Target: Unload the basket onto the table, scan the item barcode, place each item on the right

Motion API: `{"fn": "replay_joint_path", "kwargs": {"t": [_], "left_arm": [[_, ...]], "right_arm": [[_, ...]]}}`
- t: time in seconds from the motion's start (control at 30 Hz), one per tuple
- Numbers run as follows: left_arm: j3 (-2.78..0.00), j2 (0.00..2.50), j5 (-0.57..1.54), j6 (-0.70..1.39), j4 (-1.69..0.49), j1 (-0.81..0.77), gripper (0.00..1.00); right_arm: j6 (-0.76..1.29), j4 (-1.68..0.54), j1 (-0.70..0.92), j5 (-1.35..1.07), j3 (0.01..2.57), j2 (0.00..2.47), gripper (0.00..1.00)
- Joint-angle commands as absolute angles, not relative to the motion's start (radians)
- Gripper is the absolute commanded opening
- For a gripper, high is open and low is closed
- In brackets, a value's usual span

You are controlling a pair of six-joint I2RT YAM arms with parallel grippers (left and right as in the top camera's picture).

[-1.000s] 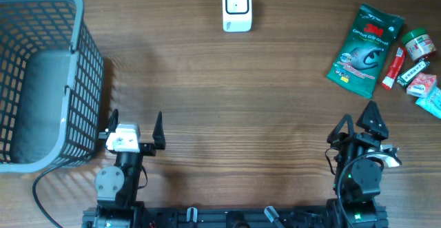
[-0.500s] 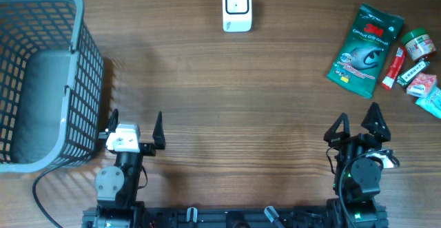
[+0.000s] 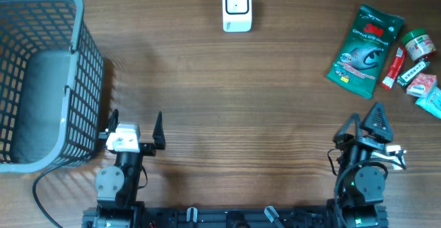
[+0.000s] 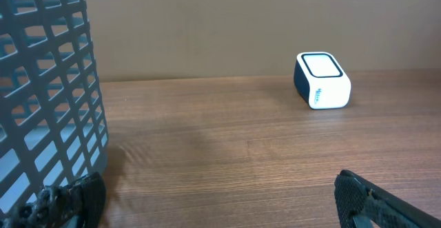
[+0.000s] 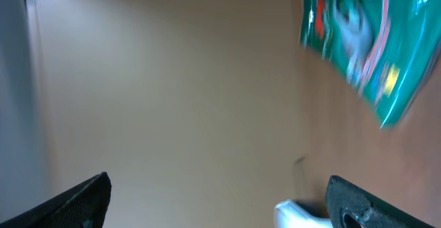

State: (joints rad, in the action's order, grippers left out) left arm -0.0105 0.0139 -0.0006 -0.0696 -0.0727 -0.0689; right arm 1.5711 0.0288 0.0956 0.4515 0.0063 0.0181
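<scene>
The items lie at the table's far right: a green 3M packet [image 3: 365, 49], a small green-lidded jar [image 3: 419, 43], a red tube [image 3: 394, 68] and a few small sachets [image 3: 422, 85]. The white barcode scanner [image 3: 237, 7] stands at the back centre. My right gripper [image 3: 363, 121] is open and empty near the front edge, well short of the packet. In the tilted, blurred right wrist view the packet [image 5: 372, 42] sits at the upper right, beyond the gripper [image 5: 220, 204]. My left gripper [image 3: 136, 121] is open and empty; its wrist view shows the scanner [image 4: 322, 80] far ahead.
A grey mesh basket [image 3: 89, 83] fills the left side, its wall [image 4: 48, 83] close beside my left fingers [image 4: 76, 200]. A black cable [image 3: 41, 187] curls near the front left edge. Bare wood lies between the scanner and both arms.
My right wrist has twisted and shifted slightly to the right near the front edge. The left arm and all items have stayed put.
</scene>
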Motion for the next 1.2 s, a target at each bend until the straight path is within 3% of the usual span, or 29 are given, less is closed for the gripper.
{"fn": "replay_joint_path", "kwargs": {"t": [0.0,0.2,0.3,0.63,1.17], "left_arm": [[-0.006,0.007,0.015,-0.064,-0.075,-0.065,1.0],[-0.006,0.007,0.015,-0.064,-0.075,-0.065,1.0],[-0.006,0.007,0.015,-0.064,-0.075,-0.065,1.0],[-0.006,0.007,0.015,-0.064,-0.075,-0.065,1.0],[-0.006,0.007,0.015,-0.064,-0.075,-0.065,1.0]], "right_arm": [[1.013,0.029,0.102,0.513,0.006,0.003,1.0],[0.424,0.028,0.102,0.562,0.006,0.003,1.0],[0.26,0.029,0.102,0.562,0.006,0.003,1.0],[0.175,0.02,0.101,0.713,0.006,0.003,1.0],[0.159,0.02,0.102,0.715,0.006,0.004,1.0]]}}
